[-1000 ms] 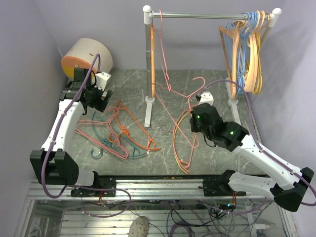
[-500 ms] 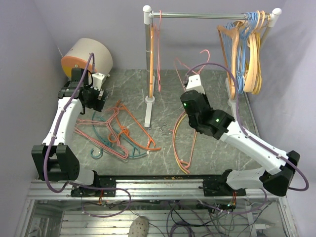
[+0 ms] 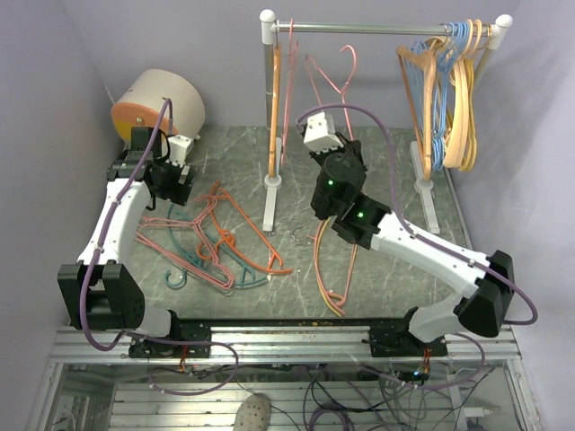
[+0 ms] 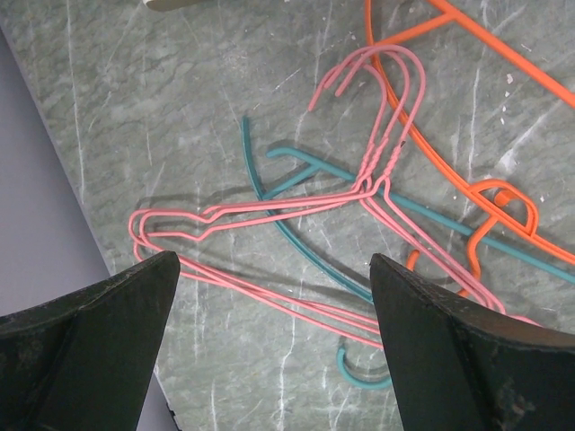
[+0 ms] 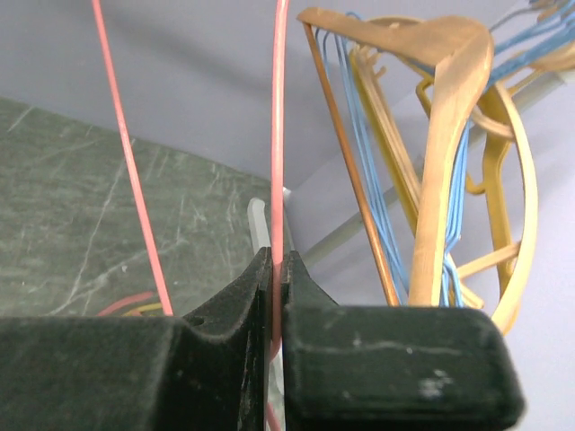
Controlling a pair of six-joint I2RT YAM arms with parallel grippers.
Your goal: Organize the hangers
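My right gripper [image 3: 318,135] is shut on a pink hanger [image 3: 352,67] and holds it up just under the rail [image 3: 377,29], hook uppermost. In the right wrist view the jaws [image 5: 277,269] pinch its pink wire [image 5: 279,135]. An orange hanger [image 3: 276,99] and a pink one [image 3: 290,90] hang at the rail's left end. A pile of pink, orange and teal hangers [image 3: 216,242] lies on the table at the left. My left gripper [image 3: 175,180] is open and empty above it, over pink hangers [image 4: 269,206] and a teal one [image 4: 305,242]. A yellow-orange hanger [image 3: 325,260] lies on the table in the middle.
A bunch of light-blue and tan hangers [image 3: 449,99] hangs at the rail's right end, close in the right wrist view [image 5: 449,90]. The rack's left post [image 3: 268,117] stands mid-table. A round tan drum [image 3: 157,106] sits at the back left. Walls close in on both sides.
My right arm has lifted the pink hanger higher and swung it back toward the rail. The left arm has barely moved.
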